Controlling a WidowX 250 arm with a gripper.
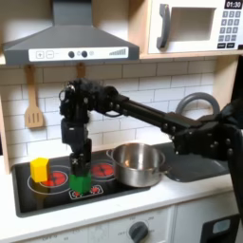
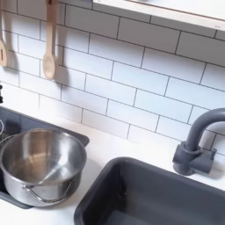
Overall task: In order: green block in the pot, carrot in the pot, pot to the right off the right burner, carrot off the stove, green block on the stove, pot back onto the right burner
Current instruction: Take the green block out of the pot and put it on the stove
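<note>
In the first exterior view, the white toy microwave oven (image 1: 195, 26) set into the upper cabinet carries a small dark display (image 1: 233, 5) at its top right corner, showing pale digits that read "01:30". Below that display sits a grid of small dark keypad buttons (image 1: 229, 29); whatever marks they bear are too small to read. The glossy black rectangular stove (image 1: 66, 195) has small red control marks (image 1: 85, 193) along its front edge, shapes rather than legible characters. In the second exterior view no text, label or number can be read.
</note>
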